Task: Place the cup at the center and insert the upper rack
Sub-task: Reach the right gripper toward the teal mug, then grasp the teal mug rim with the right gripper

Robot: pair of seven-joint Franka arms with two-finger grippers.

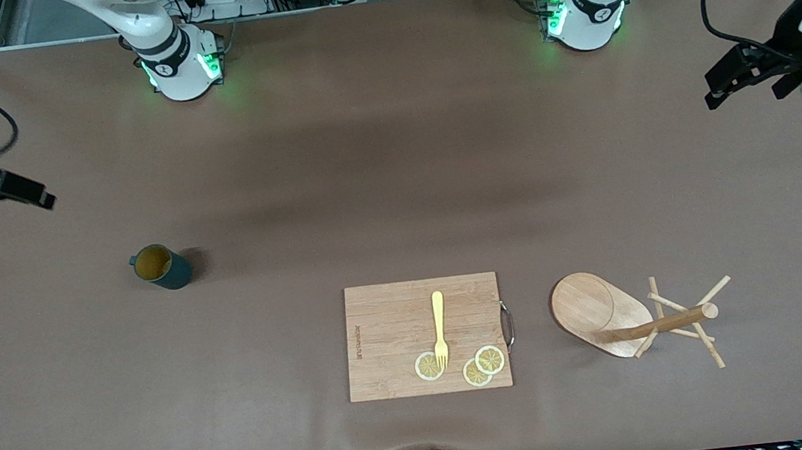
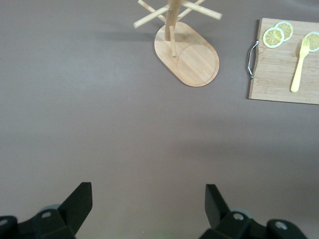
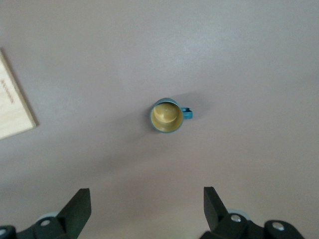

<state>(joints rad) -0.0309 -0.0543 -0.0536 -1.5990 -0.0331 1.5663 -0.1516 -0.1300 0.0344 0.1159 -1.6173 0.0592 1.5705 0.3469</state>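
Note:
The cup (image 1: 162, 266) (image 3: 166, 115), dark teal with a mustard-yellow inside, stands upright on the brown table toward the right arm's end. The upper rack (image 1: 672, 321) (image 2: 172, 20) is a wooden pole with thin pegs. It slants off its oval base (image 1: 591, 305) (image 2: 194, 59) toward the left arm's end. My right gripper (image 1: 27, 193) (image 3: 147, 201) hangs open and empty over the table's edge, apart from the cup. Well above the table at the other end, the left gripper (image 1: 744, 91) (image 2: 148, 199) is open and empty, apart from the rack.
A rectangular wooden cutting board (image 1: 383, 333) (image 2: 279, 74) lies near the front edge between cup and rack. It carries a yellow fork (image 1: 440, 326) and lemon slices (image 1: 490, 359). A metal handle (image 1: 508, 324) sticks out of its side facing the rack.

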